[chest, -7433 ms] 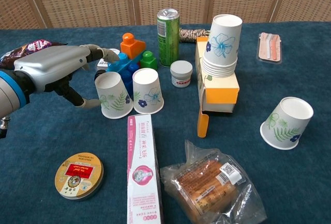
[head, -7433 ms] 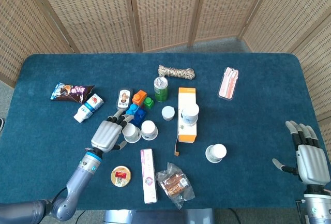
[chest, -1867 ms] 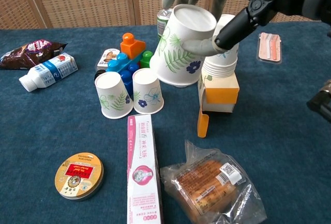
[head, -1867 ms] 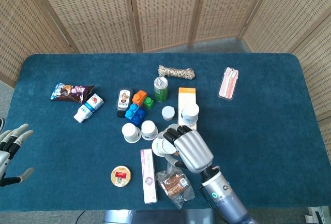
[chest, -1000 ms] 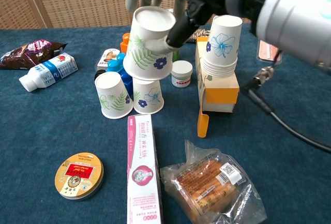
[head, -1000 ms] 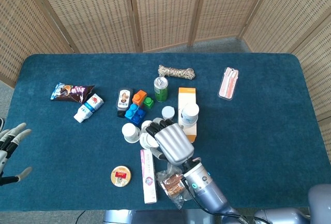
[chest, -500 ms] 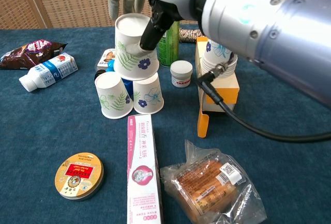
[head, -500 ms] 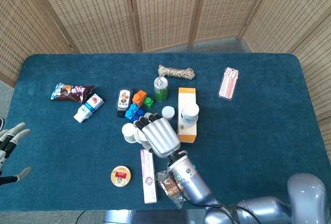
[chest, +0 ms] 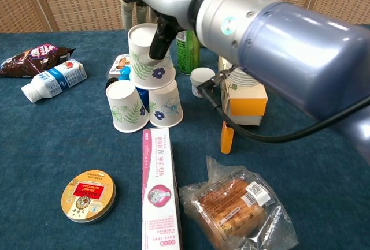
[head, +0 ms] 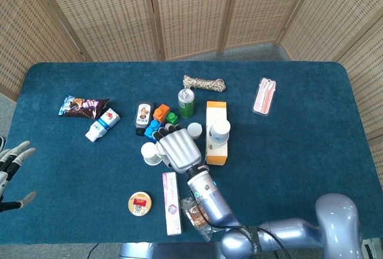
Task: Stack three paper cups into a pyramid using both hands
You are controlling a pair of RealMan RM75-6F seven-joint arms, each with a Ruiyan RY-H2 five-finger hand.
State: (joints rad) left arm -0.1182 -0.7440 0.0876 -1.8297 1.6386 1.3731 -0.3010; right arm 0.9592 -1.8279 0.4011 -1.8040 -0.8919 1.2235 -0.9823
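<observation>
I had the right hand wrapped around the third cup, upside down, its fingers behind the cup and the thumb pressed down its front. Just beneath the hand stood the two base cups: the fern-print cup and the blue-flower cup, side by side and touching. The held cup sat over the seam between them, its rim at or touching their upturned bottoms; whether it bore its own weight, I could not tell. By my reckoning this was the placing step, the pyramid all but built. The next move called for settling the cup level across both bases, then spreading the fingers slowly and lifting straight up, so nothing dragged the top cup off or nudged the light cups below. The green can and toy blocks crowded close behind the hand, leaving little room. The left hand hung far off to the side, fingers spread, holding nothing.
</observation>
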